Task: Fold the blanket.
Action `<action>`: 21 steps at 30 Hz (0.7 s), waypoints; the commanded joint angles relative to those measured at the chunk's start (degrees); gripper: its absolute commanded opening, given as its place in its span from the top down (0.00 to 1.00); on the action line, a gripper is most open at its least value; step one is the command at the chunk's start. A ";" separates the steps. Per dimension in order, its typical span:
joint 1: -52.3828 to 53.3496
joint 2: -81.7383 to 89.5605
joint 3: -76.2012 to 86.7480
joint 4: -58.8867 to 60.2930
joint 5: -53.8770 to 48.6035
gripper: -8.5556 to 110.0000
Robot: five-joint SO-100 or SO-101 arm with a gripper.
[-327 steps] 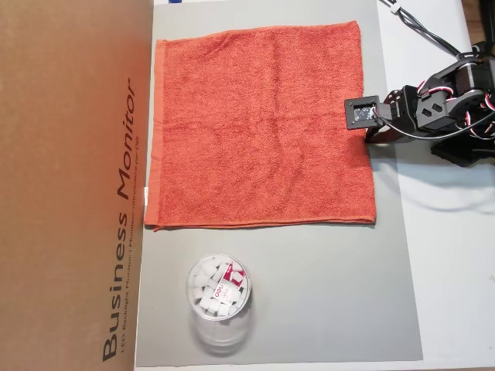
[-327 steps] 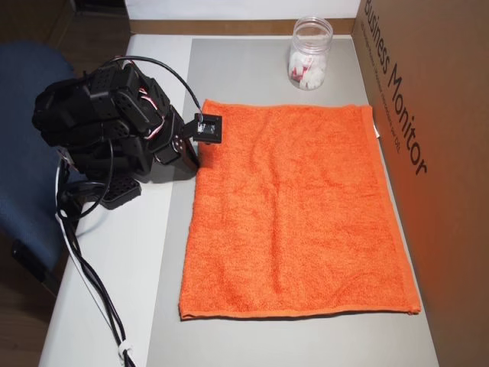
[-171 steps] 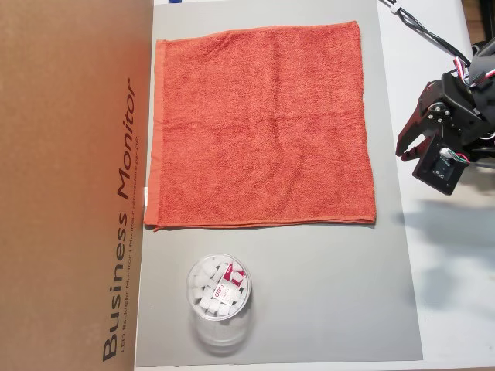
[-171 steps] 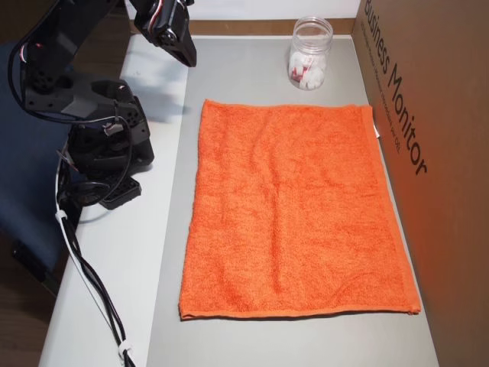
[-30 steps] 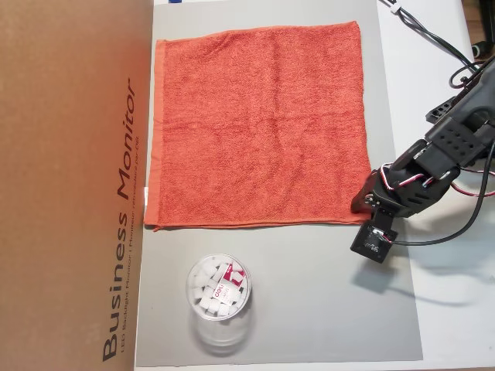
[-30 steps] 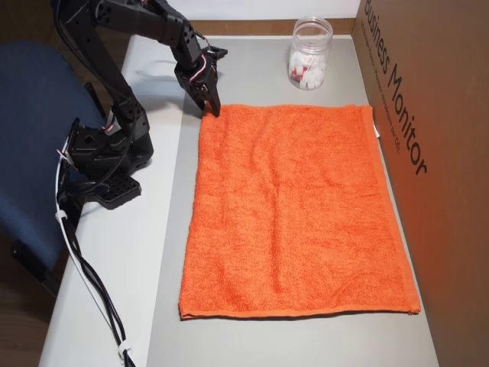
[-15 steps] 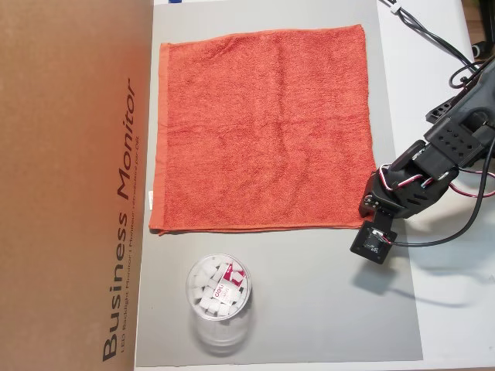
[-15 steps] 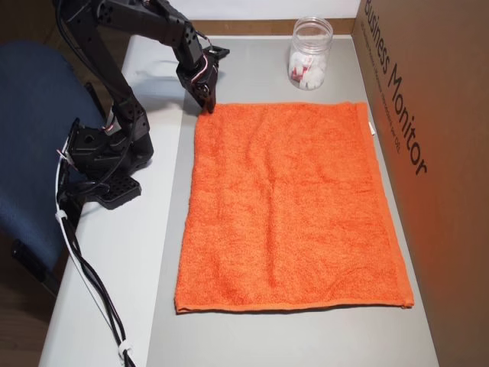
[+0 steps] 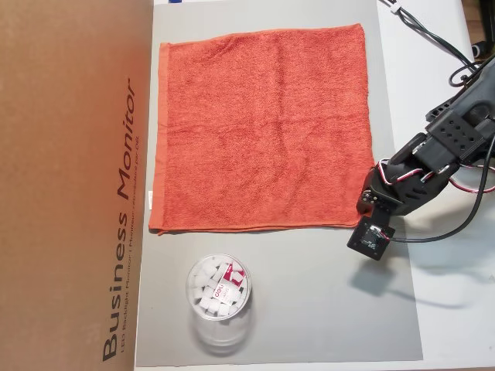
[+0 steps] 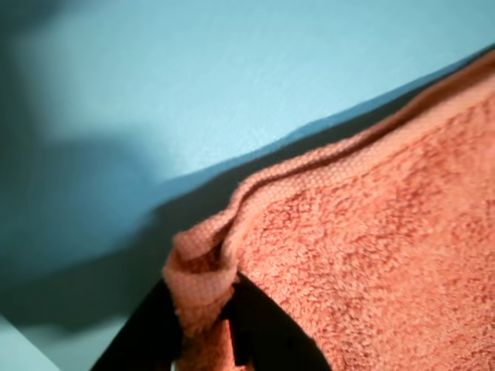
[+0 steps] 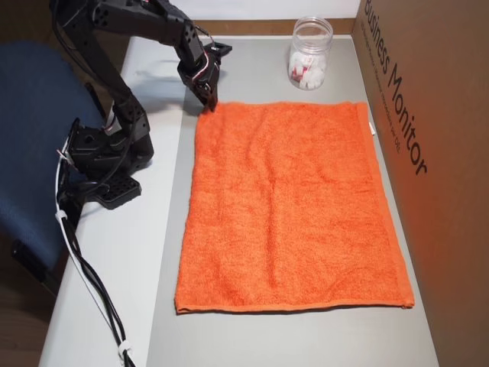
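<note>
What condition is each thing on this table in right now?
blanket: spread flat, unfolded; one corner bunched between the gripper's fingers in the wrist view.
gripper: shut on the blanket corner on the robot's side.
clear jar: upright, no lid showing, holding small white pieces.
cardboard box: lying along the blanket's far edge.

white table (image 11: 145,252) under grey mat (image 9: 309,309), brown cardboard box (image 9: 69,185), blue chair (image 11: 30,138)

Blanket (image 9: 263,127) corner newly between fingers (image 10: 147,340).
</note>
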 commanded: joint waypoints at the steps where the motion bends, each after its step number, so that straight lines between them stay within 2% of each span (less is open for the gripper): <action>1: 0.00 3.52 -1.49 0.00 0.44 0.93; 13: 0.00 15.29 -0.70 0.09 0.44 0.93; 21: 4.13 25.84 4.31 0.09 -0.44 0.93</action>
